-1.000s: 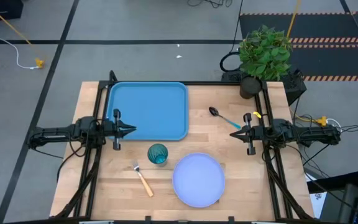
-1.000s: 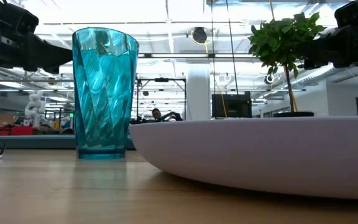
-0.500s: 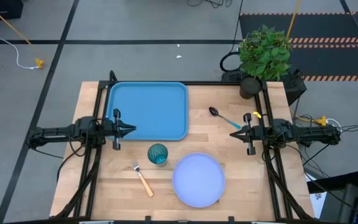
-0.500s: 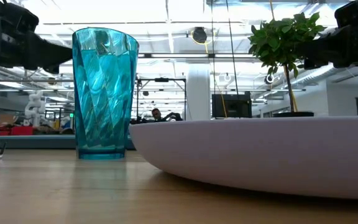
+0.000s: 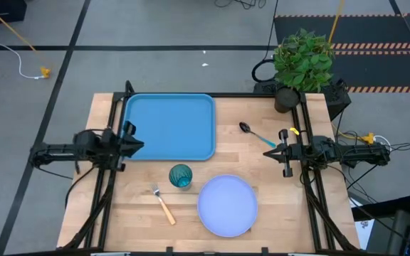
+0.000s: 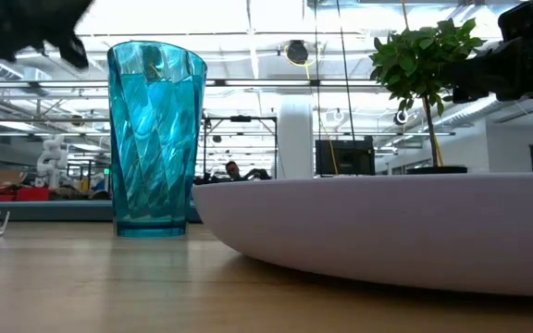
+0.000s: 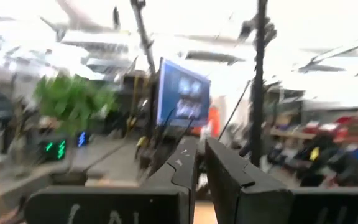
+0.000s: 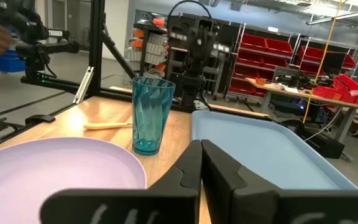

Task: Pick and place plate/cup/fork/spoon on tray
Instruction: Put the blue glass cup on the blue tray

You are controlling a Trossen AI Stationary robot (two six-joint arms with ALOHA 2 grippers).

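Wood table [image 5: 276,192], workshop bkgd: tray [image 5: 169,126], cup [image 5: 181,175], plate [image 5: 227,205], fork [image 5: 164,205], spoon [image 5: 254,133]. Left gripper [image 5: 138,143], right gripper [image 5: 267,152]: jaws closed, empty.

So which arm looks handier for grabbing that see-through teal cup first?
Probably the left: its gripper sits at the blue tray's edge, just above the teal cup; the right gripper waits across the table, beside the blue-handled spoon.

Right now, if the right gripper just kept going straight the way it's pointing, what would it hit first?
Probably the tray. The right gripper, shut, points across the table; the cup sits just off its line and the plate beside it, though height is unclear.
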